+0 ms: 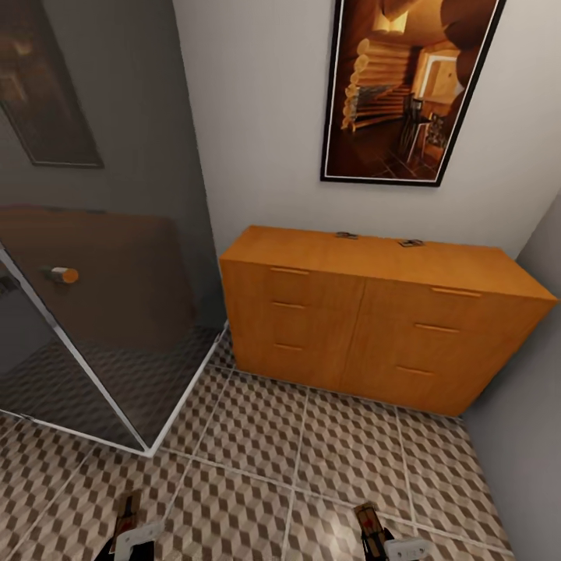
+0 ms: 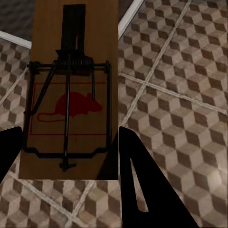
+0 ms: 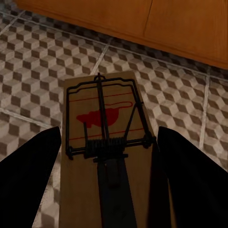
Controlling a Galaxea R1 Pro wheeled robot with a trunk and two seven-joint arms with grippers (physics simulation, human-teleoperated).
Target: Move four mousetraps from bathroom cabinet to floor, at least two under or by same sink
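Now mousetrap between left claw fingers, above bathroom floor.

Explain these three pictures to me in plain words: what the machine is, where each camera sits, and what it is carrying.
This is a simulated wheeled robot with two arms, each ending in a claw. The big picture comes from a camera on its head, looking down at a tiled bathroom floor, an orange-brown wooden cabinet against the wall and a glass shower screen. Two small mousetraps lie on the cabinet's top. The other two pictures come from cameras on the wrists, looking along each claw's fingers. The left claw grips one mousetrap and the right claw grips another mousetrap, both wooden boards with wire springs and a red mouse print, held above the floor.
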